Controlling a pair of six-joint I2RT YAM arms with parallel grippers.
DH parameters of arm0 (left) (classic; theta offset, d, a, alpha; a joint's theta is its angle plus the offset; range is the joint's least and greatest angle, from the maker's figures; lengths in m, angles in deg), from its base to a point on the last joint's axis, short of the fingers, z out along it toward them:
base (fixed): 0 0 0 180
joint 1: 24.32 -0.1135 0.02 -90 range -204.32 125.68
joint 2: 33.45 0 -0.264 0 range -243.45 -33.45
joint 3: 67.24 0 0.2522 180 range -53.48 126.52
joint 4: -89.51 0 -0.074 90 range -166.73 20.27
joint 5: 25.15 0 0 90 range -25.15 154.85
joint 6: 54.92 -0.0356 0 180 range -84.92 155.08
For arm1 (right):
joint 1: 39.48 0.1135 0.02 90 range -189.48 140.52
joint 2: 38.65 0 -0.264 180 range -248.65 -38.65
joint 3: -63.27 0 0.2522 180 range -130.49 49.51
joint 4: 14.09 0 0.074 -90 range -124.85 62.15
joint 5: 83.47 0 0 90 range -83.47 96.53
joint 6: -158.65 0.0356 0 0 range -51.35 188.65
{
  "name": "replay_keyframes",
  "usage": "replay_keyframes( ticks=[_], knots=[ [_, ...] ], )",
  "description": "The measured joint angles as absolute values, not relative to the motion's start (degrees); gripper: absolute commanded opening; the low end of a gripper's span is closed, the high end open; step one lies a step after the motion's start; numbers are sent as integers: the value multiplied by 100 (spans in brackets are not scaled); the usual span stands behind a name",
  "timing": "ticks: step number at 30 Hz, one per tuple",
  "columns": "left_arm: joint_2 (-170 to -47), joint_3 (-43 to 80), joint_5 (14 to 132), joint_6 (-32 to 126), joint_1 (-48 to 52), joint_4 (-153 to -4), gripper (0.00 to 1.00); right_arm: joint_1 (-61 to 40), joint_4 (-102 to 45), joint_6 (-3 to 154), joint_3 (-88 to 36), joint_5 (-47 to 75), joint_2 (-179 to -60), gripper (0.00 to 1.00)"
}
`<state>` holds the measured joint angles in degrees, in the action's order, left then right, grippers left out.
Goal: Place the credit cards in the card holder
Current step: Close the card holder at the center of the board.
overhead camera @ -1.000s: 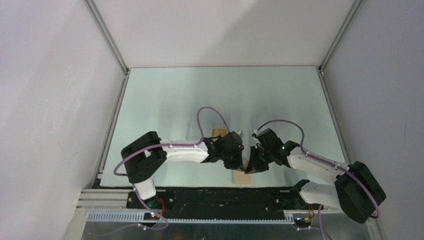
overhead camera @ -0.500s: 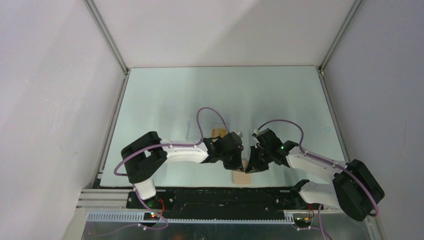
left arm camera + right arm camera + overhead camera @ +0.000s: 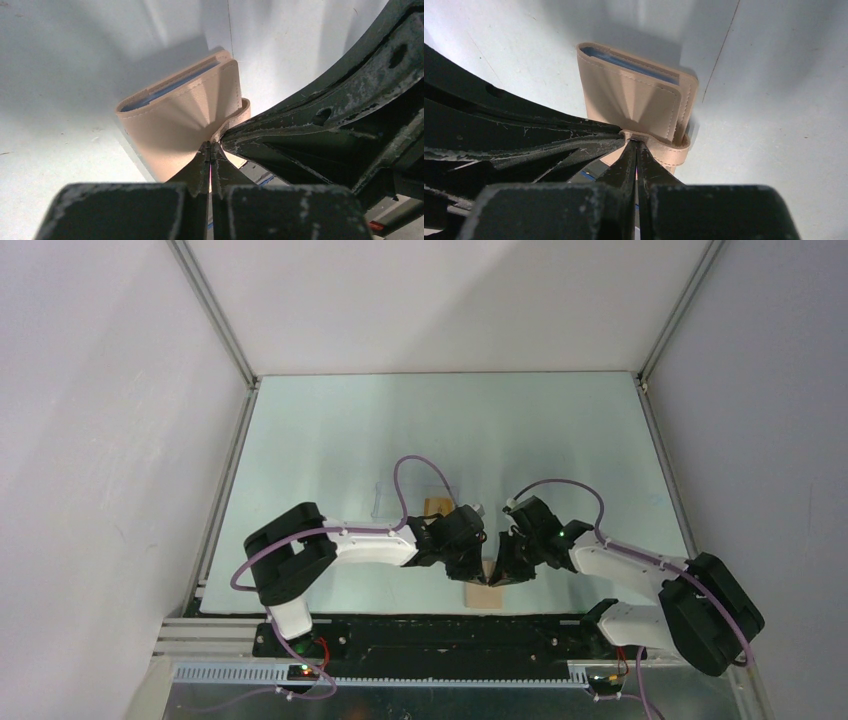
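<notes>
Left hand (image 3: 210, 149) closed, tips pinching lower edge of tan card holder (image 3: 172, 117) flap, leather creased at the pinch. Right hand (image 3: 637, 145) closed too, pinching same spot just beside snap tab (image 3: 669, 152). Card holder folded, blue lining showing, at near edge of table (image 3: 420, 420). One orange credit card (image 3: 434, 504) farther back.

No lettering seems legible on anything here.

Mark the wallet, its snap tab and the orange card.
wallet (image 3: 180, 115), left wrist view, middle of the tan front flap
snap tab (image 3: 670, 152), right wrist view, strap's curved end
card (image 3: 435, 504), top view, its visible orange face
</notes>
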<state>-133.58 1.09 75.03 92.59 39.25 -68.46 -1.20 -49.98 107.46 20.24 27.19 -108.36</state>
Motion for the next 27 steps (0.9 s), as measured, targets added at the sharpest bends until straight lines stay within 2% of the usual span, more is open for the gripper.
replay_keyframes(
  ticks=[17, 19, 20, 21, 22, 23, 24, 25, 26, 27],
  knots=[
    [-13385, 105, 7542, 9310, 3870, -6678, 0, 28, -5138, 10763, 1691, 2715, -11465, 0],
    [-13385, 105, 7555, 9310, 3864, -6678, 5, 33, -5136, 10752, 1691, 2715, -11424, 1],
    [-13385, 107, 7553, 9305, 3864, -6678, 18, 35, -5138, 10743, 1689, 2715, -11330, 2],
    [-13385, 107, 7553, 9299, 3864, -6678, 27, 33, -5144, 10735, 1691, 2713, -11299, 9],
    [-13385, 107, 7551, 9264, 3864, -6682, 44, 31, -5171, 10713, 1691, 2689, -11236, 14],
    [-13378, 109, 7549, 9277, 3866, -6713, 51, 0, -5232, 10678, 1694, 2656, -11131, 23],
    [-13352, 111, 7564, 9299, 3866, -6730, 63, -48, -5376, 10586, 1694, 2603, -10963, 28],
    [-13247, 109, 7542, 9264, 3866, -6735, 68, -160, -5527, 10553, 1704, 2557, -10742, 38],
    [-13188, 92, 7516, 9224, 3857, -6741, 78, -269, -5603, 10566, 1707, 2549, -10556, 43],
    [-13050, 4, 7496, 9207, 3818, -6826, 87, -442, -5695, 10485, 1707, 2485, -10303, 54]
  ],
)
